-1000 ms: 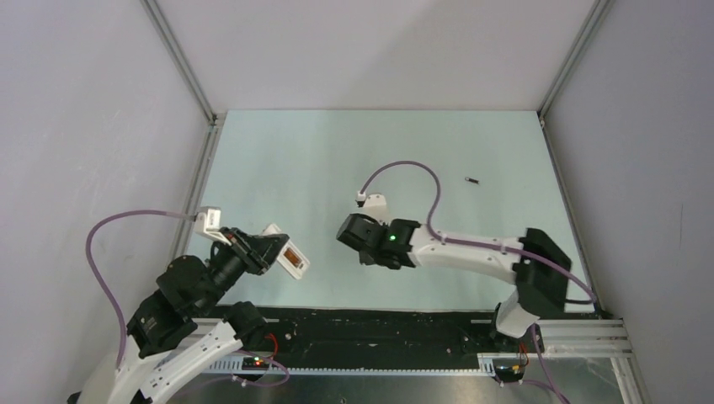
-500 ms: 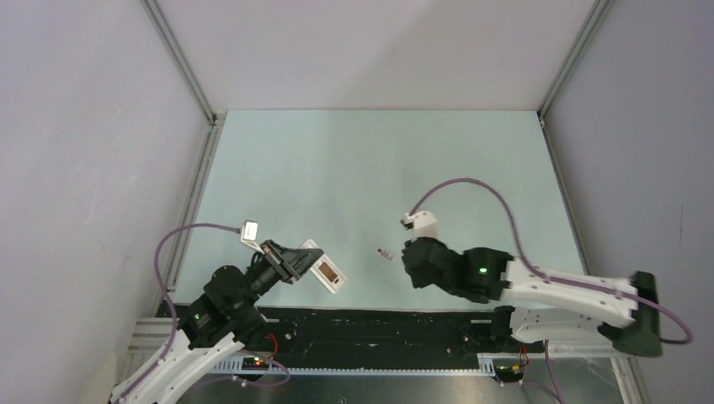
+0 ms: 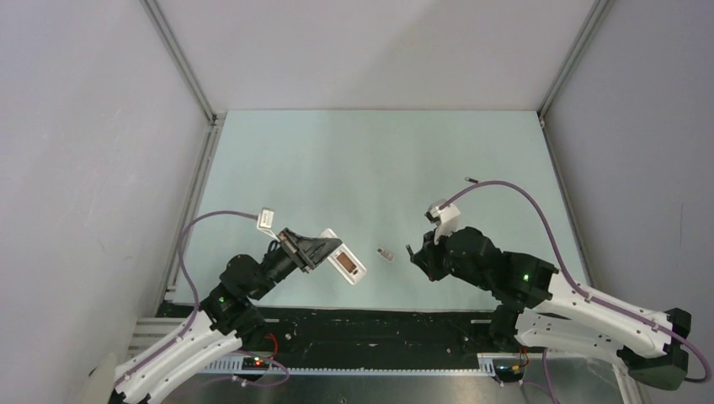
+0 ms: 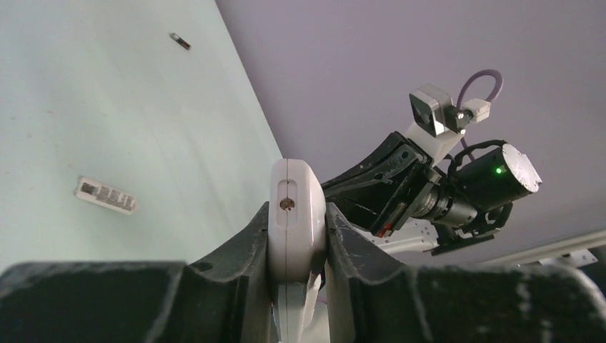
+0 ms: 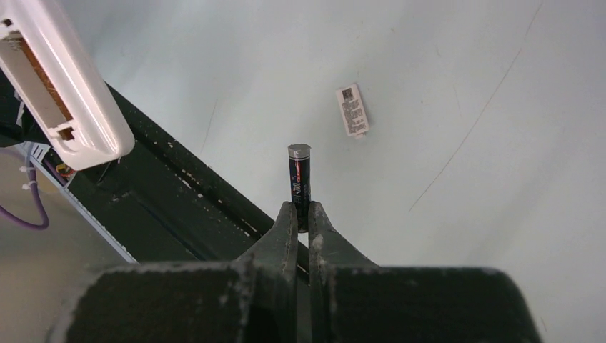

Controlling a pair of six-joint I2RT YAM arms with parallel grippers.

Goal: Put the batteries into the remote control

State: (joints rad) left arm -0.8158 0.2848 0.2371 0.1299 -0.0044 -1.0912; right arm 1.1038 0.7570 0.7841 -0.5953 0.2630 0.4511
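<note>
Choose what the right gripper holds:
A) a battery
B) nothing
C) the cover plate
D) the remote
A: the right wrist view shows the right gripper shut on a battery that stands out past its fingertips. The cover plate lies on the table, and the remote is clamped in the left gripper.

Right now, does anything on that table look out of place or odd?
Nothing damaged. A small cover plate lies loose on the table, and a spare battery sits alone toward the far right. The remote control, held by the left gripper, has its back open.
</note>
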